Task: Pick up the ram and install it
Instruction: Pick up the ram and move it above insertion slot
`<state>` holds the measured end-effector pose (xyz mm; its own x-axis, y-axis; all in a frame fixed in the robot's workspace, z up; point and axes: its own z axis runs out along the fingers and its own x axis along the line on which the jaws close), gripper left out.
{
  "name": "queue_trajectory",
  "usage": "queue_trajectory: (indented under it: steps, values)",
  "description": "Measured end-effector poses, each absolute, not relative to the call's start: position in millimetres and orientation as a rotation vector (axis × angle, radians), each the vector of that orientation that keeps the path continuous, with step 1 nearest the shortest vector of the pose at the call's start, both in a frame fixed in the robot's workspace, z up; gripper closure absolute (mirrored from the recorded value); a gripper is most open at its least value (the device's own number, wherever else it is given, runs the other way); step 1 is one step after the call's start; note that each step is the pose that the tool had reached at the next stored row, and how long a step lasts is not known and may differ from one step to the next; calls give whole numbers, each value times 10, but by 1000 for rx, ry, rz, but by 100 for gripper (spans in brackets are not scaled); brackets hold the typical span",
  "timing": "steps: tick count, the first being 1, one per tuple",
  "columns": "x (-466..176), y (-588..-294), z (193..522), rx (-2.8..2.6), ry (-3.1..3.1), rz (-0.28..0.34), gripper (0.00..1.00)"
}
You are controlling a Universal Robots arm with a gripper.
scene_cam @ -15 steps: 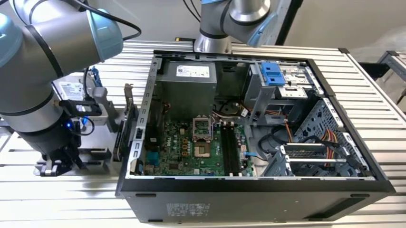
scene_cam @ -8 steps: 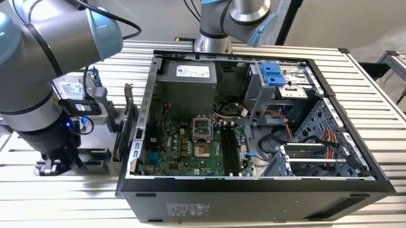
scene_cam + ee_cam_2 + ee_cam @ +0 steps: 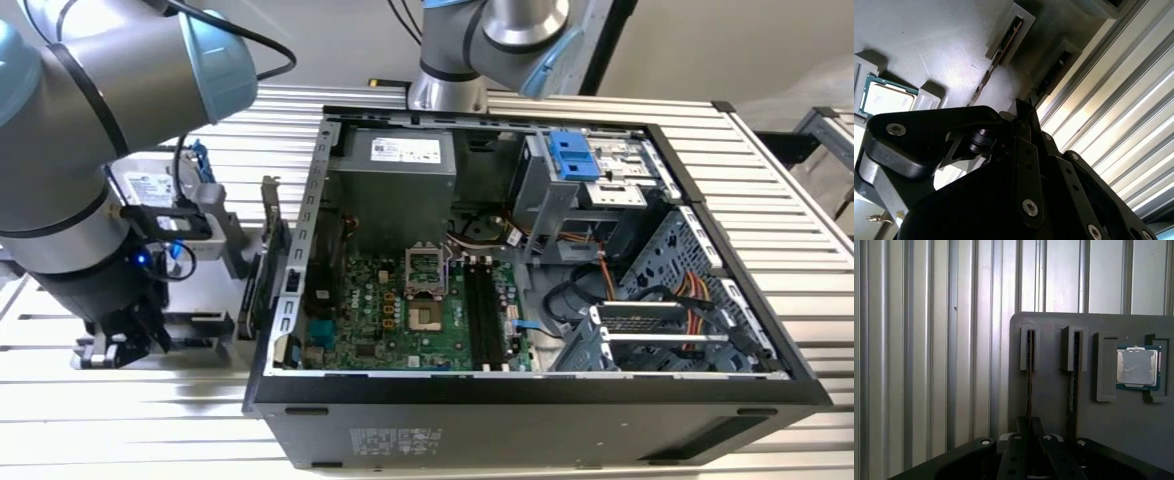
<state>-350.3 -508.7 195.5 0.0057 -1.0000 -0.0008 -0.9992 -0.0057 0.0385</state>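
Note:
The ram [image 3: 1029,365] is a thin dark stick standing on edge in a slot of a grey holder plate [image 3: 1054,405]. In the second wrist view the ram [image 3: 999,57] runs along the same plate [image 3: 929,45]. My gripper [image 3: 1029,422] sits astride the near end of this stick with its fingers close together on it, as the second wrist view also shows [image 3: 1026,112]. The stick still rests in its slot. In the exterior view the gripper [image 3: 120,345] hangs low at the left, outside the open computer case [image 3: 534,390].
A second stick [image 3: 1073,375] stands in the neighbouring slot, and a processor chip [image 3: 1138,367] lies in a recess beside it. The motherboard's long memory slots [image 3: 483,320] lie inside the case. A hard drive [image 3: 147,185] and an upright card [image 3: 267,250] stand between arm and case.

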Motion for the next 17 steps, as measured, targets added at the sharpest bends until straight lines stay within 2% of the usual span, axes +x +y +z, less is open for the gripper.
queue_trajectory:
  steps: [17]
  values:
    - [-3504, -5086, 2024, 2208, -2196, -43, 100]
